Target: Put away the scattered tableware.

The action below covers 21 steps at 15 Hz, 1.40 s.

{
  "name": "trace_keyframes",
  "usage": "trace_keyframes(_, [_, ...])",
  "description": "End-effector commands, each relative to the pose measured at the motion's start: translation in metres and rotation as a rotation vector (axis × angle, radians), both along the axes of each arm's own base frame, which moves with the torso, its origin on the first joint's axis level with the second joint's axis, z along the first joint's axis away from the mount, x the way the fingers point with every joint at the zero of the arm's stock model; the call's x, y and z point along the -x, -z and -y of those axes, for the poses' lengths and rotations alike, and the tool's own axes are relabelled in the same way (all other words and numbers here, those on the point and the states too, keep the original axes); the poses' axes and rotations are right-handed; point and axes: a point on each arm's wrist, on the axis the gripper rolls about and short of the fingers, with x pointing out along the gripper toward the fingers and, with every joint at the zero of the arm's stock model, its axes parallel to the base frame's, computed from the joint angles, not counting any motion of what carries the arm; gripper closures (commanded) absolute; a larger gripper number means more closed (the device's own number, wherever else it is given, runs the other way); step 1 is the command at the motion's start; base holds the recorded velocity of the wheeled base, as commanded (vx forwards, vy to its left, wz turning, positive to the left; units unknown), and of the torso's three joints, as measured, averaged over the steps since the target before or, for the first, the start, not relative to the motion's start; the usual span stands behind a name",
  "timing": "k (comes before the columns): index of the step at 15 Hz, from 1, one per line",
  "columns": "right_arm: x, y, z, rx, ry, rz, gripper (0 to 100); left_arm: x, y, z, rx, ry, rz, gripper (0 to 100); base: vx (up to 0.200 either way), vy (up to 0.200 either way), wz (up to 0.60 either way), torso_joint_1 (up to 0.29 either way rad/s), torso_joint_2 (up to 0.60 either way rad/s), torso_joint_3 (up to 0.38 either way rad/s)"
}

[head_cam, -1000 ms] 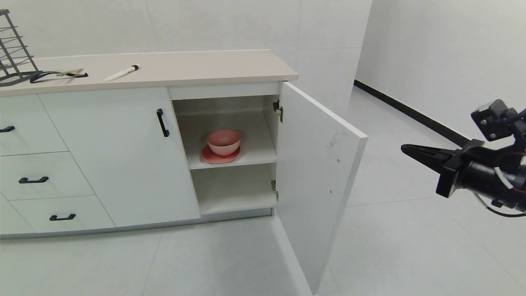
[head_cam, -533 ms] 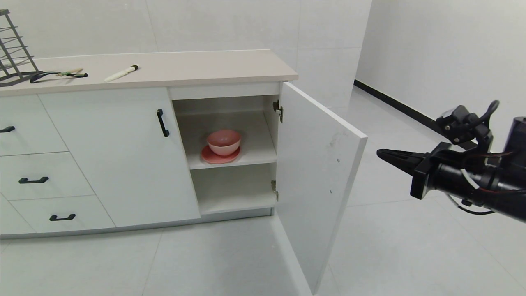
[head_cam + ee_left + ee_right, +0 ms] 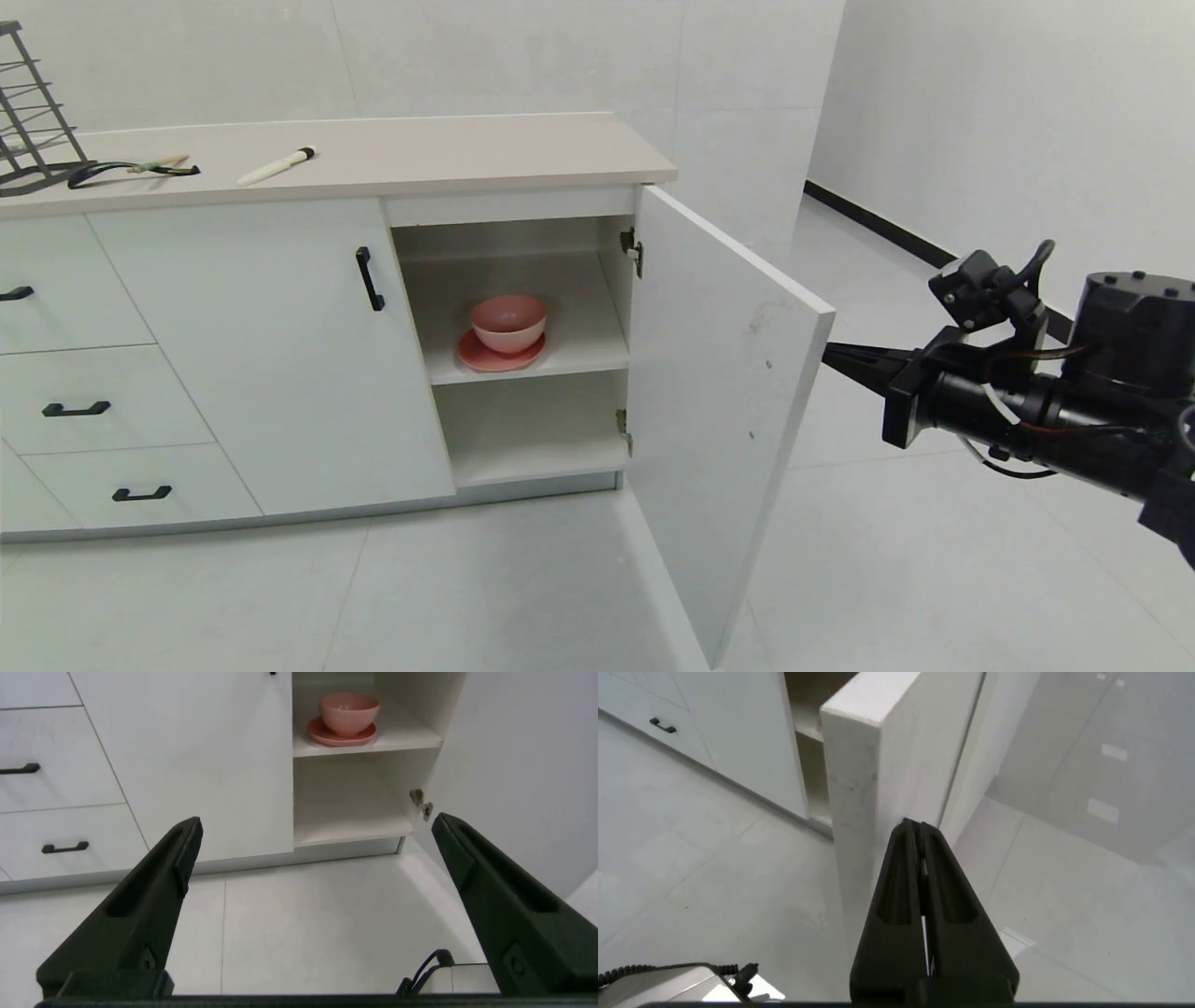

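A pink bowl (image 3: 509, 322) sits on a pink plate (image 3: 495, 358) on the upper shelf of the open cabinet; the bowl (image 3: 349, 712) and the plate (image 3: 342, 736) also appear in the left wrist view. The cabinet door (image 3: 719, 411) stands swung out toward me. My right gripper (image 3: 834, 356) is shut and empty, with its tip just behind the door's outer edge (image 3: 854, 709). The shut fingers (image 3: 920, 873) point at that edge. My left gripper (image 3: 313, 859) is open wide and empty, low in front of the cabinet over the floor.
On the countertop (image 3: 448, 154) lie a white-handled utensil (image 3: 276, 166), a dark utensil (image 3: 131, 169) and a black wire rack (image 3: 28, 112). A shut door with a black handle (image 3: 370, 278) and drawers (image 3: 75, 401) stand to the left. Open tiled floor lies in front.
My right arm has moved left, bringing the shut gripper from well clear of the door up to the door's outer edge. The bowl, plate and door have not moved.
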Motion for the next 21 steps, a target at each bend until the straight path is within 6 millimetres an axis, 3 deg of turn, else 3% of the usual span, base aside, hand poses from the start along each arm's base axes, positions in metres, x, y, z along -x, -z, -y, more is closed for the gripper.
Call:
trace_keyframes(1, [-0.003,0.001,-0.003,-0.001,-0.005,-0.001,100,0.0,0.0,0.0,0.006,-0.002,0.0,0,0.0,0.0,0.0,0.0,0.0,0.0])
trace_keyframes(5, [-0.011,0.003,-0.008,0.002,-0.015,-0.003,100,0.0,0.0,0.0,0.009,-0.003,0.0,0,0.0,0.0,0.0,0.0,0.0,0.0])
trace_keyframes(11, [0.0,0.002,-0.028,-0.011,-0.09,-0.01,100,0.0,0.0,0.0,0.012,-0.005,0.0,0,0.0,0.0,0.0,0.0,0.0,0.0])
trace_keyframes(15, [0.003,-0.011,-0.055,-0.076,-0.167,0.005,100,0.0,0.0,0.0,0.012,-0.003,0.0,0,0.0,0.0,0.0,0.0,0.0,0.0])
trace_keyframes(18, [0.0,-0.01,-0.083,-0.16,-0.233,0.014,100,0.0,0.0,0.0,0.012,-0.005,0.0,0,0.0,0.0,0.0,0.0,0.0,0.0])
trace_keyframes(21, [-0.007,-0.005,-0.095,-0.165,-0.252,0.012,100,0.0,0.0,0.0,0.013,-0.005,0.001,0,0.0,0.0,0.0,0.0,0.0,0.0])
